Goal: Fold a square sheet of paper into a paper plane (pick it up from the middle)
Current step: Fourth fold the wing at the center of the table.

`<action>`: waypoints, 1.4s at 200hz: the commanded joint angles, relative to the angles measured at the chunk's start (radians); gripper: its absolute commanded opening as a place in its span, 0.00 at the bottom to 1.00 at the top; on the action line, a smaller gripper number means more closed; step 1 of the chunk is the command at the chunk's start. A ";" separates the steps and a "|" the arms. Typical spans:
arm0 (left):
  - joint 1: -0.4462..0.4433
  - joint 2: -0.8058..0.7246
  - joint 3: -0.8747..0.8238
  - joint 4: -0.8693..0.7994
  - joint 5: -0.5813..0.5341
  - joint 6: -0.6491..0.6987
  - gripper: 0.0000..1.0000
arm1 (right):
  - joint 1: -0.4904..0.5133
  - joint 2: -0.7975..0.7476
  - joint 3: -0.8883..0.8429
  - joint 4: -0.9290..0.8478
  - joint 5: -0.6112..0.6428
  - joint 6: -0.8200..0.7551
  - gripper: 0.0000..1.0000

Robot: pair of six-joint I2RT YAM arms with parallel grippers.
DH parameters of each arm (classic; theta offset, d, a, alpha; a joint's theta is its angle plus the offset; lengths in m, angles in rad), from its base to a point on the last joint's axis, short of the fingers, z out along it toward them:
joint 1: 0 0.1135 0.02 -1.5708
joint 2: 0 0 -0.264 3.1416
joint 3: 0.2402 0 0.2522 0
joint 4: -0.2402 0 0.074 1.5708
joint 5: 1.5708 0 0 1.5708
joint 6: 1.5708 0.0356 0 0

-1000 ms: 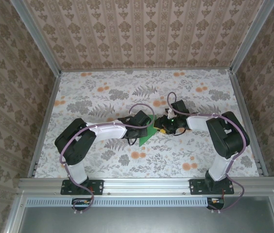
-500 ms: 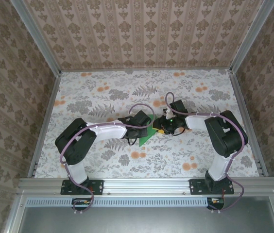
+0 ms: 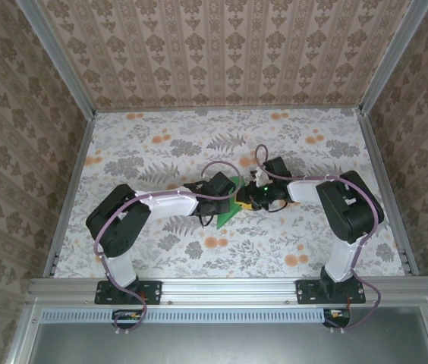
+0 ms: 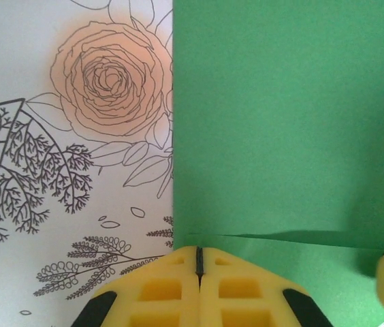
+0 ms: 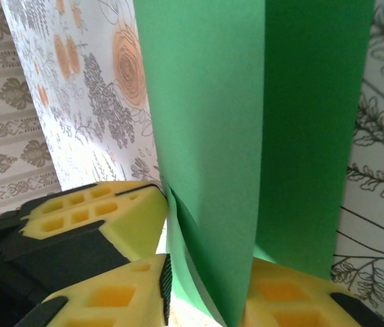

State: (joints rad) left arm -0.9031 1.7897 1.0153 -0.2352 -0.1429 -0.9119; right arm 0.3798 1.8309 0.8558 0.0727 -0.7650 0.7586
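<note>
Your bench (image 3: pixel 161 152) carries a white covering printed with grey ferns and orange roses. The square sheet of paper (image 3: pixel 229 205), bright green and partly folded, lies near its centre.

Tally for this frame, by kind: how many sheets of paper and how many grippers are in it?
Green paper sheet: 1
Grippers, left gripper and right gripper: 2
Total: 3

Arm construction, both units
Black joints, white link covers, purple cables; yellow foam fingers (image 4: pixel 199 293) with moulded rectangular recesses.
</note>
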 commanded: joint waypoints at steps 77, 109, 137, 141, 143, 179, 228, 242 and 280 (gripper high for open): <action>0.061 -0.143 -0.050 0.003 -0.003 0.090 0.28 | 0.006 -0.056 0.050 -0.096 0.141 0.004 0.03; 0.094 -0.267 -0.116 0.033 -0.035 0.145 0.53 | 0.005 -0.142 0.119 -0.328 0.293 -0.026 0.00; 0.143 -0.361 -0.182 0.106 -0.002 0.208 0.70 | 0.004 -0.213 0.176 -0.484 0.424 -0.012 0.00; 0.153 -0.368 -0.188 0.120 0.015 0.217 0.72 | 0.005 -0.222 0.186 -0.501 0.435 -0.008 0.00; 0.157 -0.372 -0.191 0.128 0.024 0.225 0.73 | 0.004 -0.225 0.190 -0.509 0.441 -0.005 0.00; 0.199 -0.382 -0.235 0.288 0.174 0.364 0.87 | 0.005 -0.253 0.220 -0.560 0.497 0.090 0.00; 0.190 -0.311 -0.305 0.548 0.323 0.477 1.00 | 0.044 -0.167 0.246 -0.517 0.427 0.267 0.00; 0.171 -0.279 -0.312 0.614 0.341 0.520 1.00 | 0.045 -0.144 0.255 -0.520 0.426 0.296 0.00; 0.073 -0.183 -0.275 0.652 0.303 0.675 0.99 | 0.039 -0.121 0.263 -0.538 0.435 0.324 0.02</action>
State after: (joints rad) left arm -0.7750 1.5631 0.7174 0.3325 0.1509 -0.3851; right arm 0.4244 1.7000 1.0924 -0.4259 -0.3290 1.0126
